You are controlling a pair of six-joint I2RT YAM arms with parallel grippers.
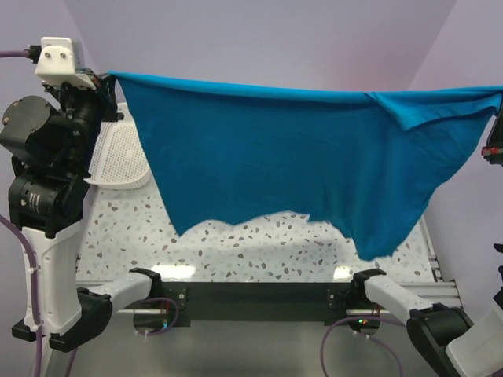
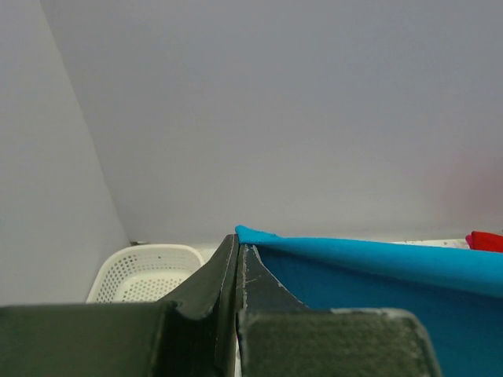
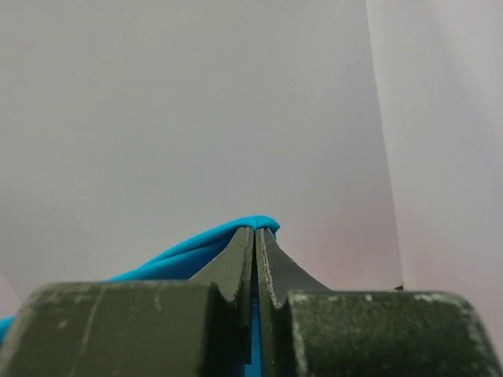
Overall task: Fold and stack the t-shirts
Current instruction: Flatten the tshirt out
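Left two-finger gripper (image 2: 237, 245), seen from its wrist camera: the dark jaws are pressed together on the upper corner of the bright blue cloth t-shirt (image 2: 377, 271), with no gap visible between them. Right two-finger gripper (image 3: 256, 232): jaws likewise pinched tight on a fold of the same shirt (image 3: 189, 253), which bulges just above the fingertips. In the top view the shirt (image 1: 299, 157) hangs spread between the raised left gripper (image 1: 108, 76) and the right edge of the frame. Its top hem is nearly taut, a sleeve is folded over at upper right, and the uneven lower edge hangs above the white speckled table (image 1: 236, 243). A white plastic mesh basket (image 1: 118, 157) sits on the table behind the left arm.
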